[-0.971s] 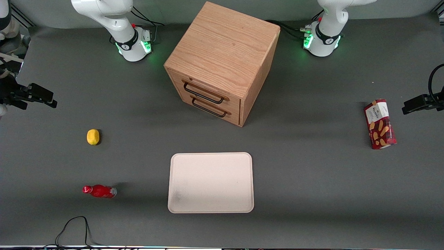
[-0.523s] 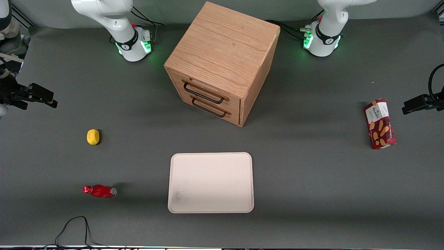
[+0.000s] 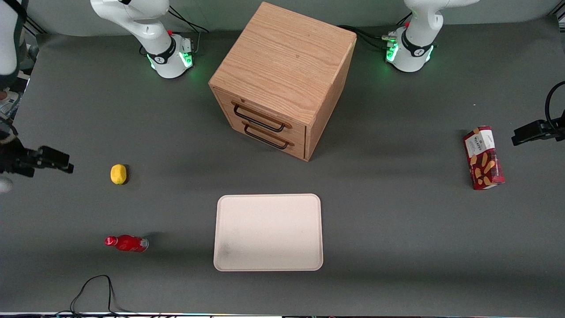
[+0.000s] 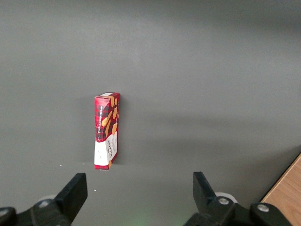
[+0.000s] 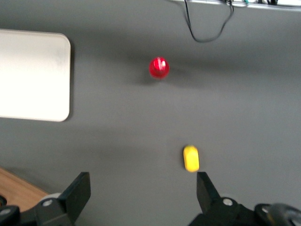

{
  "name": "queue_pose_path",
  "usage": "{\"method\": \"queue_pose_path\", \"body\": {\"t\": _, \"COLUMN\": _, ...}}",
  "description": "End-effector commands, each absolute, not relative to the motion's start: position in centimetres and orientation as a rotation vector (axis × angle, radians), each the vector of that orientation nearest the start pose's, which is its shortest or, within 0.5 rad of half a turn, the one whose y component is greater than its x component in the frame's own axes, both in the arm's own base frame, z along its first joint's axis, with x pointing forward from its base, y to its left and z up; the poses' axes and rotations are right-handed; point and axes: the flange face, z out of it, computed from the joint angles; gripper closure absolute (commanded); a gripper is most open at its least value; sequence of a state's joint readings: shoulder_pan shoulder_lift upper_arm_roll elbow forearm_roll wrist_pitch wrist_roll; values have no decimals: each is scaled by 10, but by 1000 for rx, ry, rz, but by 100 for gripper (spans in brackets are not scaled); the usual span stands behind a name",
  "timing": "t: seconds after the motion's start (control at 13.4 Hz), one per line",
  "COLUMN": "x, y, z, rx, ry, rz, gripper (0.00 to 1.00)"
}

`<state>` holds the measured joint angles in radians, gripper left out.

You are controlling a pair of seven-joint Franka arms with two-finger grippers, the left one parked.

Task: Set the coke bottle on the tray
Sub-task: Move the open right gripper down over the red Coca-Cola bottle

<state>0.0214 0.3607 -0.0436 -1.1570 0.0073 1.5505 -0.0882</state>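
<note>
At the working arm's end of the table my gripper [image 3: 55, 160] hangs in the air with nothing in it, and from my wrist I can see its two fingers [image 5: 77, 190] spread wide apart. Closest to it is one yellow lemon [image 3: 118, 174], lying alone on the dark grey table [image 3: 397, 229]. Nearer the front camera than the lemon, and well apart from it, is the one coke bottle [image 3: 126, 243]; its red cap points toward my end of the table and its pale base band faces the tray, and in the wrist picture it shows as a round red spot [image 5: 159, 68]. Nothing touches the bottle, and a stretch of bare table separates it from the one tray [image 3: 268, 203], a flat cream rectangle with rounded corners and a faint grey smudge near one corner; nothing lies on it. Farther from the front camera than the tray sits one wooden cabinet [image 3: 282, 66], set at an angle, with two drawers [image 3: 265, 128], each carrying a dark wire handle, both closed. Toward the parked arm's end of the table lies one red cookie box [image 3: 483, 157], well apart from everything else. One black cable [image 3: 95, 287] loops on the table near the front edge, nearer the camera than the bottle.
</note>
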Motion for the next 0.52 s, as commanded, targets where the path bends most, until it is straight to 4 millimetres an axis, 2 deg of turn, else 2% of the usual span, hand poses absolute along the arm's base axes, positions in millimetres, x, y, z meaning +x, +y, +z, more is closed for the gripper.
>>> {"method": "queue_pose_path", "body": {"t": 0.0, "x": 697, "y": 0, "z": 596, "rx": -3145, "ry": -161, "rz": -106, "gripper": 0}}
{"method": "queue_pose_path", "body": {"t": 0.07, "x": 707, "y": -1, "z": 586, "rx": -3145, "ry": -173, "rz": -116, "gripper": 0}}
{"method": "queue_pose_path", "body": {"t": 0.22, "x": 720, "y": -6, "z": 581, "rx": -3144, "ry": -217, "rz": -176, "gripper": 0}}
{"method": "queue_pose_path", "body": {"t": 0.45, "x": 724, "y": -23, "z": 571, "rx": -3120, "ry": -200, "rz": -177, "gripper": 0}}
